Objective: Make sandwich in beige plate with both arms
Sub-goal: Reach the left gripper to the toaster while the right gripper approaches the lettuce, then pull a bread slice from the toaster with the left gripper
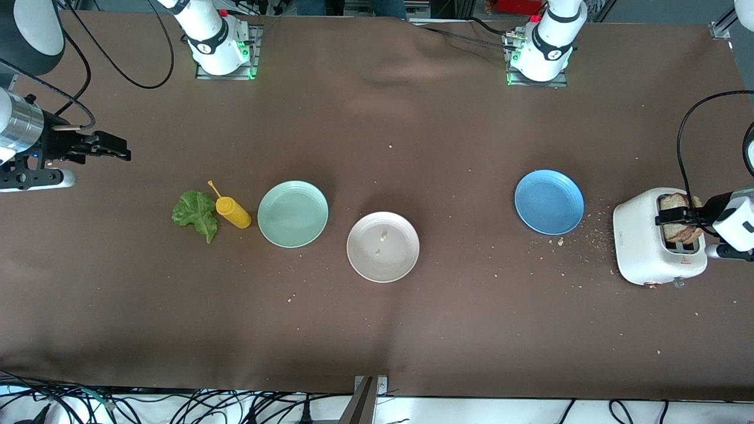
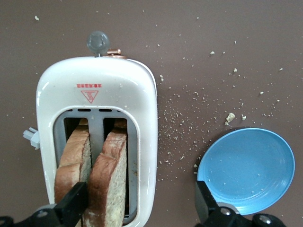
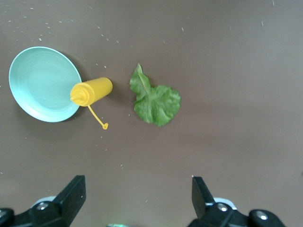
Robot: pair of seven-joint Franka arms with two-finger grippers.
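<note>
The beige plate (image 1: 383,247) lies empty mid-worktop, nearer the front camera than the mint-green plate (image 1: 293,213) and blue plate (image 1: 549,201). At the right arm's end the right pincer (image 1: 112,147) hangs released above bare cloth; lettuce (image 1: 195,213) and yellow bottle (image 1: 232,211) lie just beside the mint-green plate. At the left arm's end the left pincer (image 2: 142,205) straddles, unclenched, one bread slice (image 2: 110,182) in the toaster (image 1: 639,247).

Bread slices (image 2: 92,175) in toaster (image 1: 639,247); lettuce (image 1: 195,213) beside bottle (image 1: 233,212), plates (image 1: 383,247) between.
</note>
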